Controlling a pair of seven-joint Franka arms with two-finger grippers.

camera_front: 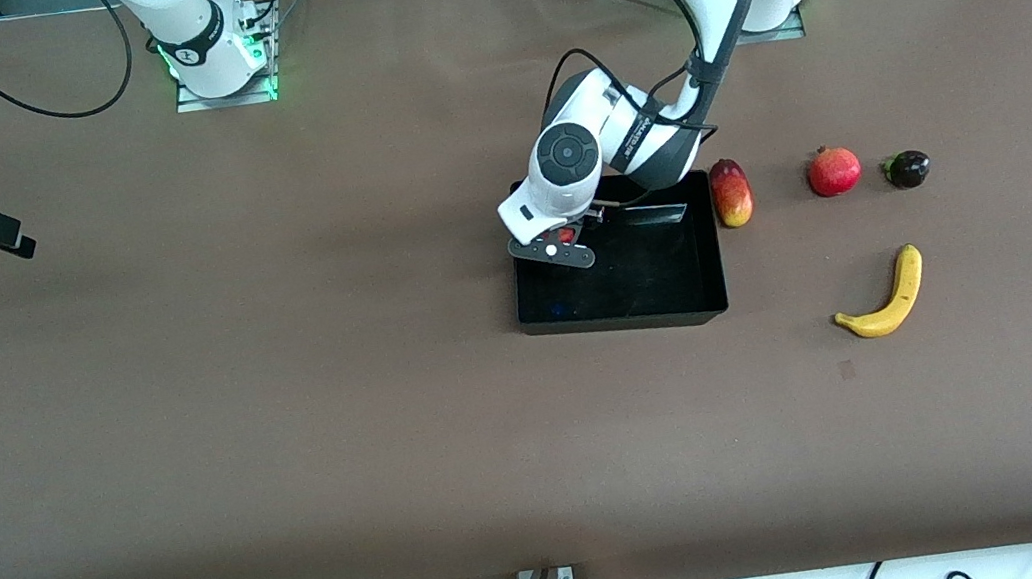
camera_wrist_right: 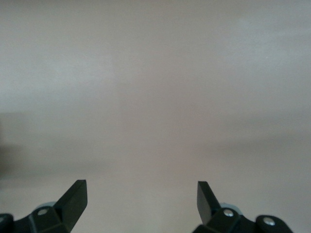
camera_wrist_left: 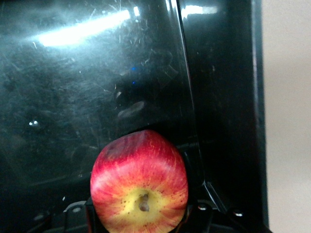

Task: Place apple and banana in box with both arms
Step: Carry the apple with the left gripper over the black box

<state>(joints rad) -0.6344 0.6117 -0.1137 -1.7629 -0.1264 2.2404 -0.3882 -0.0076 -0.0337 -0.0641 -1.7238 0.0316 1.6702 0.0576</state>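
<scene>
1. The small round red apple [camera_wrist_left: 139,184], with its yellowish, speckled patch around the stem dimple, sits clamped between the fingers of the left gripper [camera_front: 566,236], which hangs over the corner of the box toward the robots' bases and the right arm's end.
2. In the left wrist view the apple's stem dimple faces the camera, and its skin is smooth with fine red streaks.
3. The black rectangular shallow plastic box [camera_front: 626,318] has glossy, scratched walls and a floor that mirrors the lights; its long axis runs along the table from one arm's end to the other.
4. The single curved yellow banana [camera_front: 886,299] lies on the brown matte table [camera_front: 291,412] toward the left arm's end, nearer to the front camera than the other fruits; its long axis runs slantwise and its inner curve faces the box.
5. 3 other fruits lie in a row beside the box: an elongated red-yellow mango [camera_front: 731,192] just beside its wall, a plain red pomegranate [camera_front: 834,171] with a crown tip, and a small dark round fruit [camera_front: 907,169].
6. The right gripper [camera_wrist_right: 142,199] waits over bare table at the right arm's end, its 2 black wedge-shaped fingers spread wide and holding nothing.
</scene>
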